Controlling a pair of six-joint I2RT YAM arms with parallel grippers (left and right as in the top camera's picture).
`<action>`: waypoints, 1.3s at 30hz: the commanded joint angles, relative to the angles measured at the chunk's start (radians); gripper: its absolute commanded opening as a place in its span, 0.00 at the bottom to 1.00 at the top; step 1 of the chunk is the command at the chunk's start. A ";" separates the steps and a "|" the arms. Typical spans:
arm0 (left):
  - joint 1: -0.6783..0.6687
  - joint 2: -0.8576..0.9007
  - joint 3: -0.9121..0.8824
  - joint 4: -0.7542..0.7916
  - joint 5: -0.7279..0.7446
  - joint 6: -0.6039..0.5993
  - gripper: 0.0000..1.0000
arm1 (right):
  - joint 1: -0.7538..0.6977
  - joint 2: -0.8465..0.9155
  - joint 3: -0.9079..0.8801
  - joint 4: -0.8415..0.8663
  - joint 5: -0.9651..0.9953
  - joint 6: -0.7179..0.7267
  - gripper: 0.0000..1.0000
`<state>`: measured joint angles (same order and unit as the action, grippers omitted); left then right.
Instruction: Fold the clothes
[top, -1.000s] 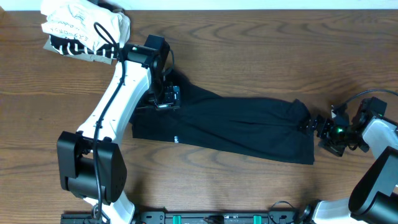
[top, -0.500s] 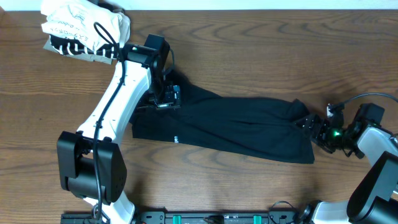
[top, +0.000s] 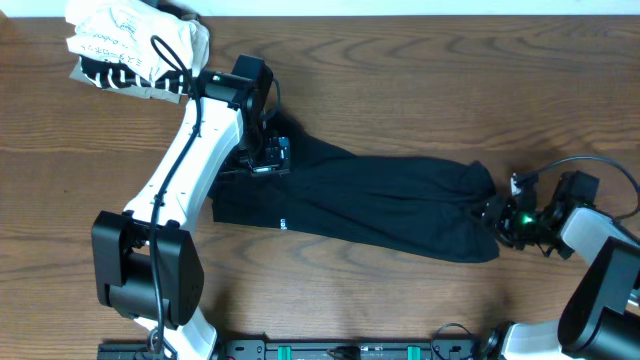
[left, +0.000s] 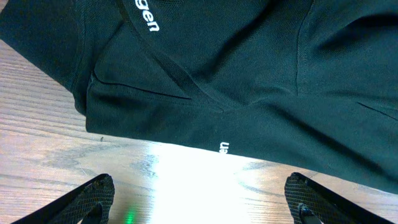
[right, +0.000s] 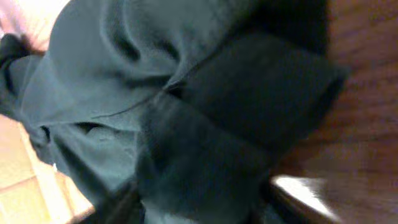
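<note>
Right fingers (top: 497, 214) are closing on the black shirt's (top: 380, 200) edge.

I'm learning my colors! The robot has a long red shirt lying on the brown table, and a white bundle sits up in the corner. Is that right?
Almost. The shirt is black, not red, as the overhead view shows. The rest holds: it lies stretched long across the brown table, and the white bundle sits in the far corner.

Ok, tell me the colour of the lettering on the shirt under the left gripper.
White lettering on the black shirt, clearest in the left wrist view.
</note>
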<state>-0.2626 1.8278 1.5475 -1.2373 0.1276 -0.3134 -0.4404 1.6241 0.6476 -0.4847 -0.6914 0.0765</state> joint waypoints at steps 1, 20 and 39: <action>0.004 -0.004 0.003 -0.004 -0.008 0.006 0.89 | 0.011 0.031 -0.028 0.003 0.109 0.071 0.17; 0.004 -0.004 -0.029 -0.003 -0.008 0.006 0.89 | -0.035 0.031 0.374 -0.348 0.554 0.142 0.01; 0.004 -0.004 -0.059 0.038 -0.008 0.006 0.90 | 0.311 0.031 0.464 -0.480 0.841 0.288 0.01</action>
<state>-0.2626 1.8278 1.4956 -1.1969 0.1276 -0.3134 -0.1970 1.6508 1.0985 -0.9607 0.0612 0.3016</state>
